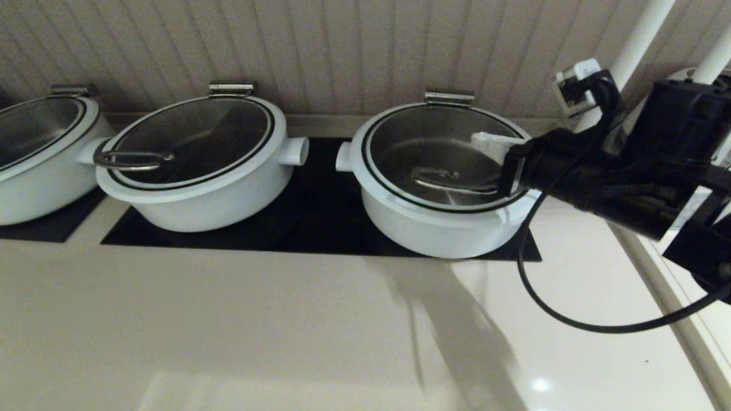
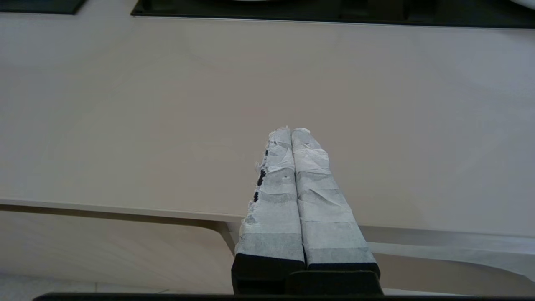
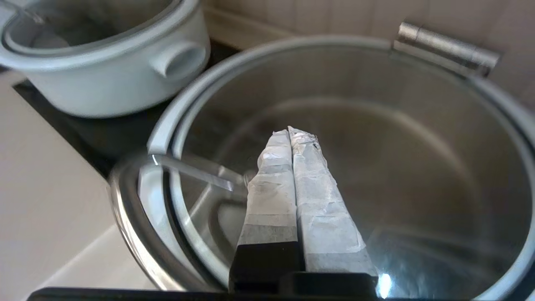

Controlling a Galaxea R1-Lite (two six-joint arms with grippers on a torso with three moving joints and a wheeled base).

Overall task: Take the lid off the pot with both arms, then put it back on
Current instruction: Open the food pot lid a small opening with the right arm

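The pot stands at the right on the black panel, white with a stubby side knob. The glass lid lies on it, with its steel bar handle and hinge clip at the back. My right gripper is shut and empty, its taped tips just over the glass beside the handle. In the right wrist view the right gripper hovers over the lid, with the handle to one side. My left gripper is shut and empty over the beige counter, out of the head view.
A twin white pot with an overhanging loop handle stands in the middle, and a third pot at far left. The wall runs close behind. White posts stand at the right. A black cable loops over the counter.
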